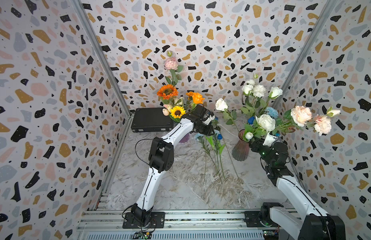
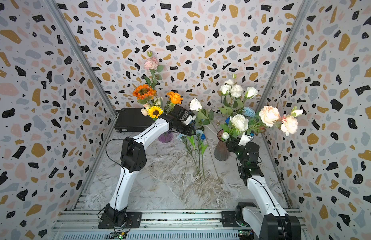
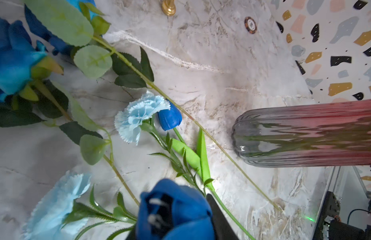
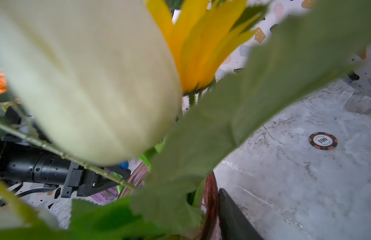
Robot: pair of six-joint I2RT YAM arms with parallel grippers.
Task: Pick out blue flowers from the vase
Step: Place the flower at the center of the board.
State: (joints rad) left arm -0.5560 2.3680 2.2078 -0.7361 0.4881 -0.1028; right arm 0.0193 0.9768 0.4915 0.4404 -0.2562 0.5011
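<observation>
Left wrist view: blue tulip bud (image 3: 174,209) lies against the left end effector (image 1: 208,130), held or loose cannot tell | both top views: blue flowers (image 1: 211,143) lie on the desk (image 1: 180,187) beside the reddish vase (image 1: 240,149) | pale blue carnation (image 1: 271,112) stands in that vase | right end effector (image 1: 267,137) sits among its leaves (image 4: 242,104), jaws hidden, state unclear

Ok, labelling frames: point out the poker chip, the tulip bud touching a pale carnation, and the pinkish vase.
poker chip (image 4: 323,140): right wrist view, its face.
tulip bud (image 3: 169,118): left wrist view, petal middle.
pinkish vase (image 1: 240,149): in a top view, ribbed wall.
</observation>
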